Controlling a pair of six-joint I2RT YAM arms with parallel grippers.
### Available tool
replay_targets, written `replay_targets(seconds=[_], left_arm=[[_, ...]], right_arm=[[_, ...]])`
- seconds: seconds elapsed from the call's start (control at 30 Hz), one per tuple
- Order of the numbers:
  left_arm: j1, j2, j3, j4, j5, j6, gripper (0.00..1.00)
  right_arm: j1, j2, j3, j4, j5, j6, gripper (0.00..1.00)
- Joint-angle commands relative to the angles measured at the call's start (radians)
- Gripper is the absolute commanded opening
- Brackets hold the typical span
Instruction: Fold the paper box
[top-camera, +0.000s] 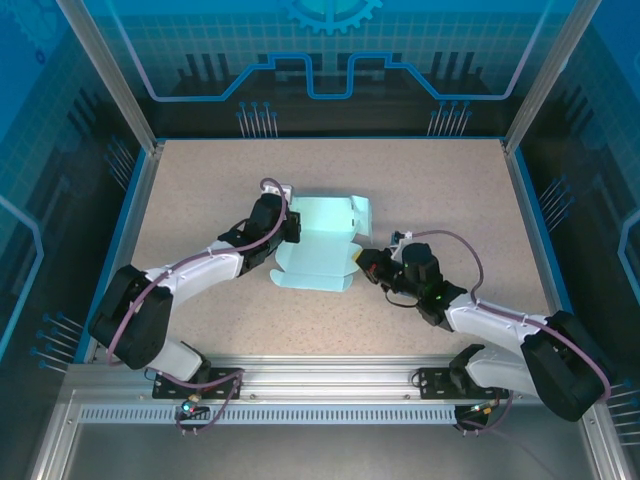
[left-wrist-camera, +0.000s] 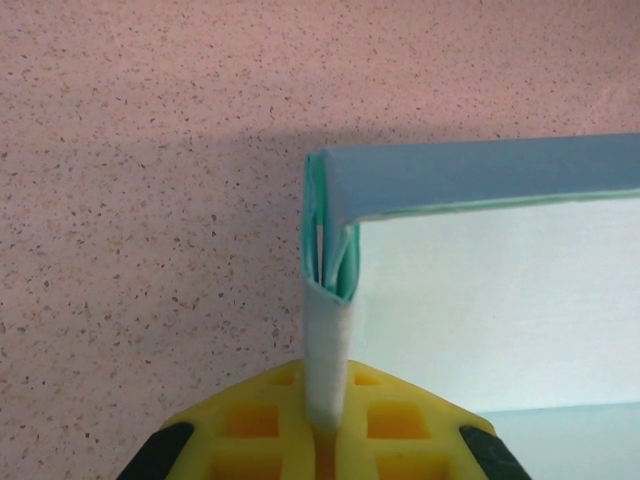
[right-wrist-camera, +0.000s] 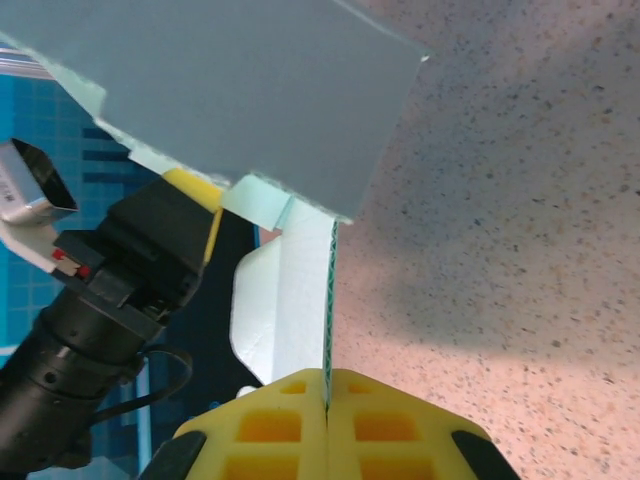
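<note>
Jaws on both arms are clamping the paper box (top-camera: 318, 250) — left gripper (left-wrist-camera: 327, 420) is pinching a folded flap, right gripper (right-wrist-camera: 327, 400) a thin card edge, per wrist views.

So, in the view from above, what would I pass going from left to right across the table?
First the left arm → left claw, pinching the box's left edge → pale blue paper box → right claw, pinching its right edge → right arm.
</note>
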Motion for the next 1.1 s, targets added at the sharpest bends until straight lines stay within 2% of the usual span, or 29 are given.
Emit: replay_targets(seconds=[0.0,0.17,0.27,0.43,0.7,0.8,0.87,0.97,1.07], left_arm=[[-0.002,0.025,0.016,-0.010,0.005,-0.021,0.00],[0.000,0.027,0.016,-0.010,0.001,-0.022,0.00],[0.003,0.024,0.015,-0.013,0.002,-0.021,0.00],[0.011,0.011,0.014,-0.019,0.007,-0.017,0.00],[0.021,-0.027,0.001,-0.020,0.033,-0.022,0.00],[0.021,-0.043,-0.004,-0.023,0.043,-0.023,0.00],[0.022,-0.055,-0.009,-0.022,0.054,-0.025,0.00],[0.021,-0.071,-0.017,-0.021,0.065,-0.029,0.00],[0.021,-0.080,-0.019,-0.025,0.076,-0.032,0.00]], right_arm=[[0.011,-0.021,0.001,0.191,0.042,0.033,0.04],[0.005,-0.015,0.002,0.204,0.036,0.035,0.04],[-0.005,-0.042,0.032,0.066,0.027,-0.024,0.11],[-0.017,-0.118,0.138,-0.312,0.060,-0.286,0.29],[-0.137,-0.263,0.207,-0.658,0.074,-0.685,0.52],[-0.216,-0.294,0.257,-0.736,0.037,-0.872,0.57],[-0.290,-0.278,0.293,-0.758,-0.041,-0.981,0.58],[-0.382,-0.211,0.333,-0.743,-0.157,-1.083,0.57],[-0.417,-0.108,0.367,-0.701,-0.272,-1.146,0.57]])
